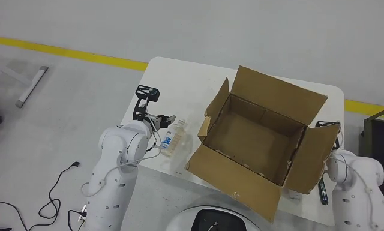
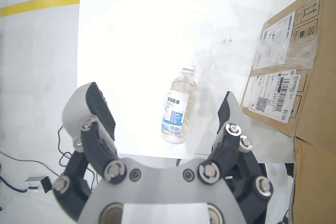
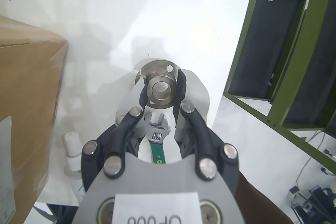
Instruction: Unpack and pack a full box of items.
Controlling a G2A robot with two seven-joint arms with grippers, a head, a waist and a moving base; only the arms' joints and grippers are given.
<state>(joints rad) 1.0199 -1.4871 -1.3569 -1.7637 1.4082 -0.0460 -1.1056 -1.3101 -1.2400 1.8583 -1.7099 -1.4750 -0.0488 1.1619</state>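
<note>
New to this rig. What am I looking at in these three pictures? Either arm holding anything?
It is a two-armed robot at a white table. The top view looks down from above the arms; the two wrist views come from a camera on each wrist. An open cardboard box stands on the table. The left pincer is open above a clear labelled bottle lying on its side beside the box. The right pincer, on the other side of the box, is opening around the hub of a metal flange. A green-handled wrench lies on the table beneath it.

Open box, bottle beside (perhaps clear)
</note>
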